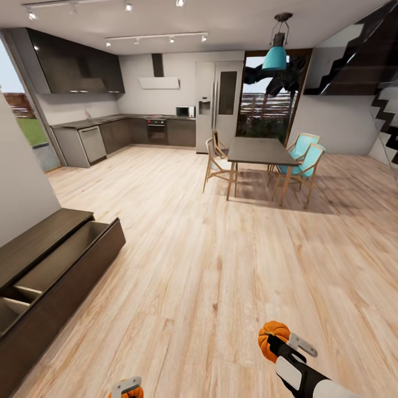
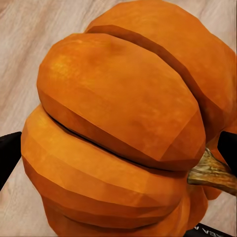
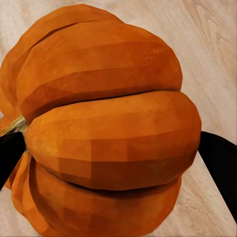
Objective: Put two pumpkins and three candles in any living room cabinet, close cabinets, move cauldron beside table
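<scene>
My left gripper [image 1: 128,389] is shut on an orange ribbed pumpkin [image 1: 131,393] at the bottom edge of the head view; up close, that pumpkin [image 2: 118,133] sits between the black fingers [image 2: 7,155]. My right gripper [image 1: 279,338] is shut on the other pumpkin [image 1: 273,338], low at the right; the right wrist view has this pumpkin [image 3: 106,128] pressed between dark fingers [image 3: 219,168]. The long low dark-brown cabinet [image 1: 61,276] stands against the left wall with drawers pulled open, their pale insides [image 1: 61,260] showing. Candles, cauldron and coffee table are out of view.
Light wood floor [image 1: 221,260] stretches ahead. A dark-topped dining table [image 1: 262,152] with wooden and teal chairs [image 1: 304,160] stands farther on. Beyond it are the kitchen counters [image 1: 110,132], a fridge [image 1: 218,105] and a staircase [image 1: 381,83] at the right.
</scene>
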Controlling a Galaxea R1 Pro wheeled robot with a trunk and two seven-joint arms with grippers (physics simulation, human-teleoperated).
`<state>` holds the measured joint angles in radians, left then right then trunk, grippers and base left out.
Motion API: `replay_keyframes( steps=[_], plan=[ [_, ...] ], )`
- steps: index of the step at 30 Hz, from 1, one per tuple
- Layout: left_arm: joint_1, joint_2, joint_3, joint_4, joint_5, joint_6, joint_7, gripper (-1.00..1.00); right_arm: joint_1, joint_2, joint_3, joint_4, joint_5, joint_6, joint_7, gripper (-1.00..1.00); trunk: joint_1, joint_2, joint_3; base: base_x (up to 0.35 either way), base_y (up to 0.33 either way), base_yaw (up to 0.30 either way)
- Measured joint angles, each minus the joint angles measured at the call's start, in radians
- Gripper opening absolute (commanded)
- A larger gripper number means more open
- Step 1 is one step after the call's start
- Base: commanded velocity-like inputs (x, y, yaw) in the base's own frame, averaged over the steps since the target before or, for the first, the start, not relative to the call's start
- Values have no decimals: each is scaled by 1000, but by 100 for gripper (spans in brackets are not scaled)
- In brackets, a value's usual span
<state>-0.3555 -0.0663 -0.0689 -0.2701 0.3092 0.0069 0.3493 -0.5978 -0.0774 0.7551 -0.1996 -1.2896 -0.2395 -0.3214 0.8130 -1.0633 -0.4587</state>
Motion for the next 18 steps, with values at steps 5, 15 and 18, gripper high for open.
replay_keyframes(
  steps=[5, 15, 18],
  plan=[
    [0, 0, 0, 0, 0, 0, 0, -100, 0, 0, 0, 0, 0, 0, 0, -100, 0, 0, 0, 321, -130, 0],
    [0, 0, 1, 0, 0, -1, 0, -100, 0, 0, 0, -1, 1, 0, 0, -100, 0, 0, 0, 321, -130, 0],
    [0, 0, 0, 0, 0, -1, 0, -100, 0, 0, 0, -1, 2, 0, 0, -100, 0, 0, 0, 321, -130, 0]
  ],
)
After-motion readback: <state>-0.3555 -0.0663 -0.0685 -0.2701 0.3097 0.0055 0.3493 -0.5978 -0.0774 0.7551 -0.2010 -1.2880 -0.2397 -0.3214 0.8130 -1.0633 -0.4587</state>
